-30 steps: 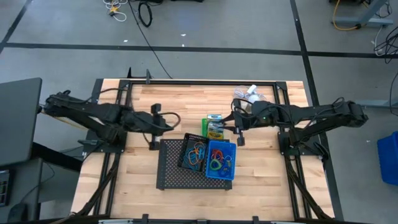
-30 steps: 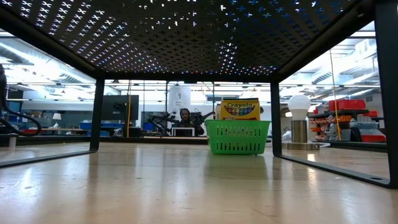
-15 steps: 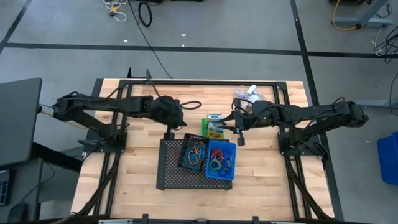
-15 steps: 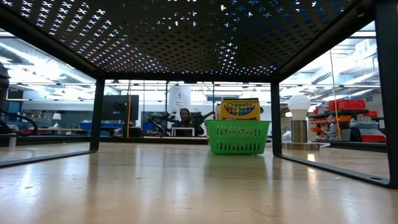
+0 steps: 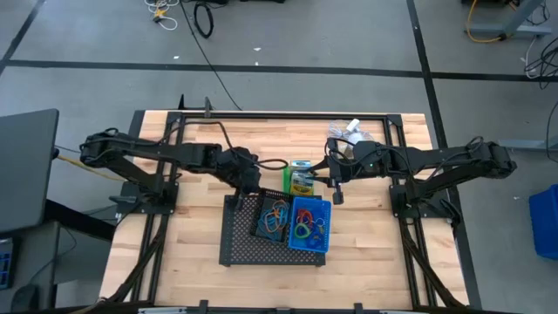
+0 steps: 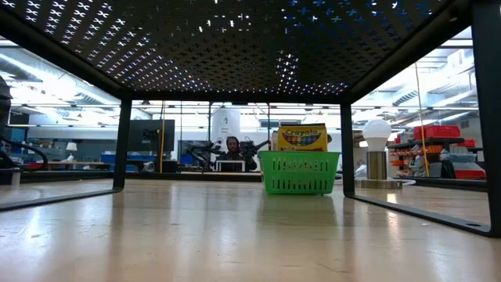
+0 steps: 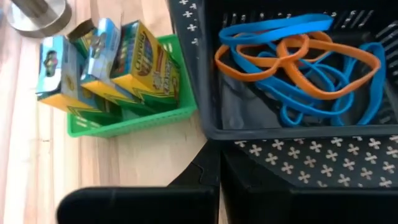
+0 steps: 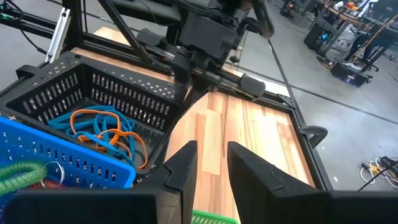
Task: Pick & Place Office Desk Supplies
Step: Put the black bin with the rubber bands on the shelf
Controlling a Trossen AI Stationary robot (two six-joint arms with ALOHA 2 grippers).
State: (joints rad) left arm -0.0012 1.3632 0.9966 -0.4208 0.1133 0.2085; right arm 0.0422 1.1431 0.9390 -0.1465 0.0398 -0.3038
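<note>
A green bin [image 5: 301,179] holding a yellow crayon box [image 7: 149,59] and two green-white boxes [image 7: 56,74] stands on the wood just beyond the black mesh tray [image 5: 235,240]. On the tray sit a black bin [image 7: 298,130] with blue and orange rubber bands [image 7: 298,62] and a blue bin [image 5: 310,227] with green and red loops. My left gripper [image 5: 251,185] is shut, slanting down over the tray's far left corner beside the black bin. My right gripper [image 8: 211,165] hangs open and empty to the right of the green bin.
A lamp with a white bulb stands at the far right, behind the right arm. In the low view, the tray's legs [image 6: 123,145] frame the green bin. Bare wood lies on the table's left and near sides.
My left gripper has swung toward the table's right edge and down, from over the bare wood to the tray's far left corner next to the black bin, tipping more steeply downward. It has stayed shut.
</note>
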